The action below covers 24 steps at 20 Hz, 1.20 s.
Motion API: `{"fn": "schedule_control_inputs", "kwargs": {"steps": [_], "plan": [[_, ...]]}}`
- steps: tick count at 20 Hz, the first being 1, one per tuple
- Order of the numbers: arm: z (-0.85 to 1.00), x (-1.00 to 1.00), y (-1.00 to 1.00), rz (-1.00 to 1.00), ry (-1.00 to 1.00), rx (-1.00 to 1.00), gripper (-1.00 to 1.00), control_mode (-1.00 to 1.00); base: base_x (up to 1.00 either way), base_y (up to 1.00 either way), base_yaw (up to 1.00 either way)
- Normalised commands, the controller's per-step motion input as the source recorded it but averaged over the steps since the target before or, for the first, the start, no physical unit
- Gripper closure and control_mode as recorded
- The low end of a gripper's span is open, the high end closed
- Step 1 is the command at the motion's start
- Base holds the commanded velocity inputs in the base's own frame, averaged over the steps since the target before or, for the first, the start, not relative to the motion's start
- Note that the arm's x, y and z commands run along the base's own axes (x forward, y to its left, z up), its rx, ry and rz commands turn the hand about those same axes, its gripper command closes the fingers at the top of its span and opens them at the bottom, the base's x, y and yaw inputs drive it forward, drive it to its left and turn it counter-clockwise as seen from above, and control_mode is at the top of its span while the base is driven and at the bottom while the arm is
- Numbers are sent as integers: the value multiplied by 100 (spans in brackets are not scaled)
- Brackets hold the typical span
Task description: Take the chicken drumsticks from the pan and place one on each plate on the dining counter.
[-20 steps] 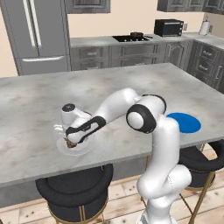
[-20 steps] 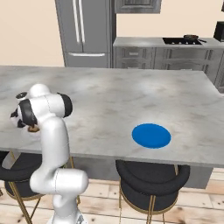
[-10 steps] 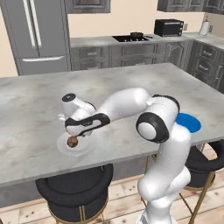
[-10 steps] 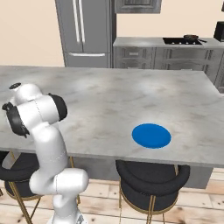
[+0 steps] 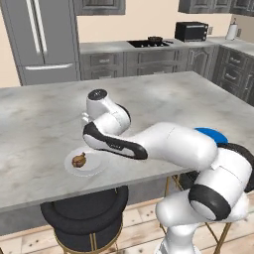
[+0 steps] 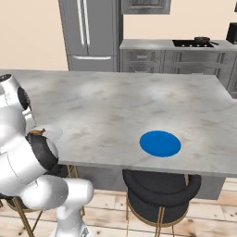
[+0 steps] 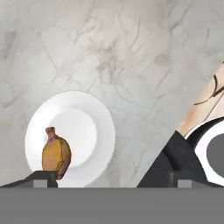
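1. On the left: small round white plate point(image 5: 88, 162), flat, smooth and pale, near the front edge of the dining counter point(image 5: 44, 124), a wide slab of light grey marbled stone
2. On that plate, toward 9 o'clock from its middle: one chicken drumstick point(image 5: 78, 160), golden-brown, plump at one end and thin at the bone end; in the hand view, at 7 o'clock of the plate point(image 7: 70, 131), drumstick point(image 7: 56, 154) with bone end pointing to 12 o'clock
3. Above the plate: gripper point(image 7: 109, 178), dark fingers point(image 7: 41, 178) spread wide apart, holding nothing, drumstick lying free
4. Further right: bright blue plate point(image 6: 160, 143), round and flat, bare, near the front edge of the same counter
5. Far right, at the back: dark pan point(image 6: 202, 40) on the black cooktop point(image 6: 193, 43)
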Motion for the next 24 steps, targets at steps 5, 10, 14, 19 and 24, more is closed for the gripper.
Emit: {"fn": "schedule_control_inputs", "kwargs": {"steps": [5,10,14,19,24], "plan": [[94,-100,-80,-24,-17,14,-100,-100,0,0,0],[57,-95,-95,-24,-11,14,-100,-100,0,0,0],[0,-47,-100,-30,-7,15,-100,-100,0,0,0],[-17,-20,-100,-31,-1,16,-100,-100,0,0,0],[-2,-16,-64,-23,-6,6,-100,-100,0,0,0]]}}
